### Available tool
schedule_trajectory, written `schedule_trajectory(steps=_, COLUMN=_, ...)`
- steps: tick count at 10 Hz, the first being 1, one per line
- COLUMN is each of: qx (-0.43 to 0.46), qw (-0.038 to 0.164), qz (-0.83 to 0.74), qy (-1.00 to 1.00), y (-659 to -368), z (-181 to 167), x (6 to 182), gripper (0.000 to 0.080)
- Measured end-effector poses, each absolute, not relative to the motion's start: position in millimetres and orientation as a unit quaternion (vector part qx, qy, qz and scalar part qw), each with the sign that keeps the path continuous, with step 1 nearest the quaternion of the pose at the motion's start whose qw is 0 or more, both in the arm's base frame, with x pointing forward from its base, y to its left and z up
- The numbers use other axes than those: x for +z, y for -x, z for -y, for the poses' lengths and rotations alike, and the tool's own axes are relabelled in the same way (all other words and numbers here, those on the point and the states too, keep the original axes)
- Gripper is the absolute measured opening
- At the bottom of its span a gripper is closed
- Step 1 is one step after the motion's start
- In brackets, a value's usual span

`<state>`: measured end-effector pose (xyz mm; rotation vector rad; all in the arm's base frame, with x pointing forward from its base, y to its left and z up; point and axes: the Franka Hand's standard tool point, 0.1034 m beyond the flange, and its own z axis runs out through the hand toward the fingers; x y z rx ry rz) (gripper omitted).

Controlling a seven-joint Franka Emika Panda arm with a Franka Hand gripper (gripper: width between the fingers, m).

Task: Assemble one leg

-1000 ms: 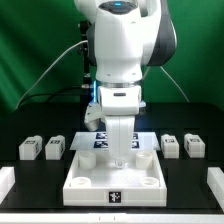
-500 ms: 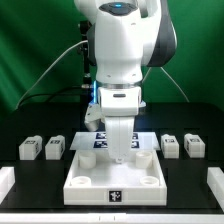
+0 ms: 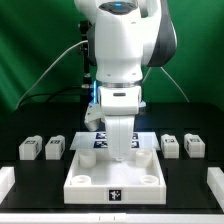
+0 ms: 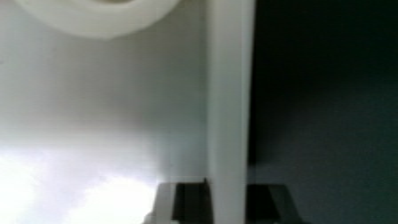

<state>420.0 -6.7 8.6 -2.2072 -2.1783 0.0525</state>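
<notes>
Counting the legs, we find four, all alike: small chunky white plastic blocks, each with a black-and-white square tag. None is in the claw (image 3: 122, 152). All four stand on the matte black table (image 3: 40, 190), well apart from the claw. Two are on the exterior view's left of it, the outer left leg (image 3: 29, 149) and the inner left leg (image 3: 54, 148). Two are on the exterior view's right, the inner right leg (image 3: 170, 147) and the outer right leg (image 3: 194, 146).

Directly under the claw lies one large white tray (image 3: 92, 176), smooth plastic with raised edges, a tag on its front wall and round sockets at its four corners. In the wrist view we see one socket (image 4: 98, 15) and the tray's thin raised wall (image 4: 231, 100) running straight between the two dark fingers (image 4: 175, 205). The jaws stand on either side of that wall, close against it. We cannot tell whether they actually press on it.

Just behind the claw lies one flat white marker board (image 3: 90, 141) with several tags.
</notes>
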Motion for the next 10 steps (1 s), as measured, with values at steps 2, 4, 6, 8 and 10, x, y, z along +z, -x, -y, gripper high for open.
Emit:
schedule_trajectory(steps=2, qx=0.017, qw=0.020, qz=0.702, qy=0.712, y=-420.1, z=6.7, x=8.7, gripper=0.0059)
schedule_trajectory(steps=4, qx=0.017, qw=0.020, qz=0.702, qy=0.712, y=-420.4, z=6.6, x=8.8, gripper=0.0060)
schedule_trajectory(steps=6, qx=0.017, qw=0.020, qz=0.703, qy=0.711, y=-437.7, z=-3.3, x=14.7, gripper=0.0060)
schedule_trajectory(steps=8, qx=0.005, qw=0.017, qz=0.708, qy=0.706, y=-464.3, z=-21.3, x=17.2, gripper=0.0060)
schedule_trajectory(steps=10, qx=-0.003, qw=0.022, qz=0.706, qy=0.707, y=-481.9, z=-42.5, x=12.3, gripper=0.0060)
